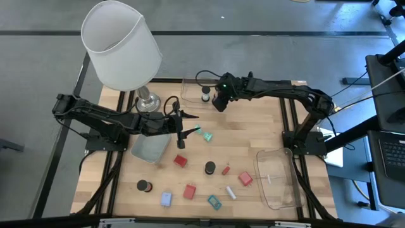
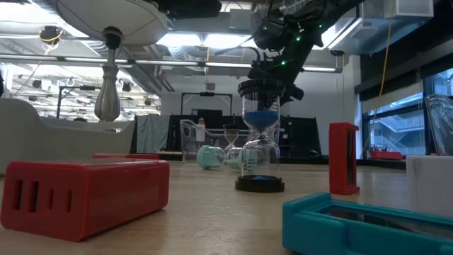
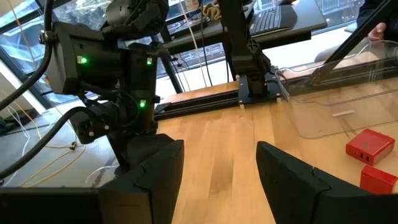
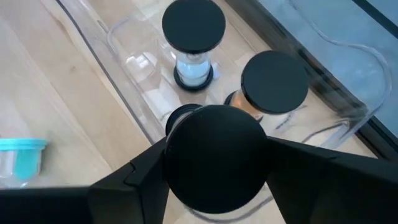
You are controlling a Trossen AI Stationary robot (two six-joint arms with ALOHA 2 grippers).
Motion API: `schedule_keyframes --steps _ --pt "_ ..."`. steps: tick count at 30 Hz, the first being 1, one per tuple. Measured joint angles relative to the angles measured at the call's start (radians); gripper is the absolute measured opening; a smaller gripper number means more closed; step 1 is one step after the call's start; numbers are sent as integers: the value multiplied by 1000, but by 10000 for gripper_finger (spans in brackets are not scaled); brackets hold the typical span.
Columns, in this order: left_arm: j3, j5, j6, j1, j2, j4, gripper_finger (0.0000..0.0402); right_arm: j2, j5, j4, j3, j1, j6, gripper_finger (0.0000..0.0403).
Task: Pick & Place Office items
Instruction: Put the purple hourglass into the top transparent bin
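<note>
My right gripper (image 1: 218, 103) hangs over the clear tray (image 1: 190, 88) at the table's far edge, shut on a black-capped hourglass (image 4: 214, 155). Two more hourglasses stand in that tray, one with pale blue sand (image 4: 193, 37) and one with orange (image 4: 273, 84). My left gripper (image 1: 188, 126) hovers open and empty over the middle of the table, left of a teal hourglass (image 1: 205, 135). Red blocks (image 1: 180, 161), dark cylinders (image 1: 209, 168), clips (image 1: 214, 202) and a white stick (image 1: 231, 192) lie on the near half. My right gripper pinches the hourglass between its two fingers (image 4: 124, 186), on opposite sides of the round black top cap (image 4: 171, 155). The fingers come slanting down from above. The hourglass stands upright under them inside the tray's outline; the cap hides whether its foot rests on the tray floor.
A big white-shaded lamp (image 1: 120, 44) on a metal base (image 1: 147, 101) stands at the far left. A second clear tray (image 1: 278, 180) lies at the near right, and a grey one under my left arm. In the low view a blue-sand hourglass (image 2: 260, 142) stands mid-table.
</note>
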Motion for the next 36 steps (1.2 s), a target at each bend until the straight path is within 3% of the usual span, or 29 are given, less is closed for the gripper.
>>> schedule_keyframes --steps 6,14,20,28,36 --pt "0 0 -2 0 0 0 198 16 3 15 0 0 0 231" --pt "0 0 -2 0 0 0 198 66 3 25 0 0 -5 213" --pt "0 0 -2 0 0 0 198 67 3 24 0 -8 -21 233" --pt "0 0 -2 0 0 0 198 67 3 20 0 -22 -22 212" --pt "0 0 -2 0 0 0 198 66 3 20 0 -24 -24 239"
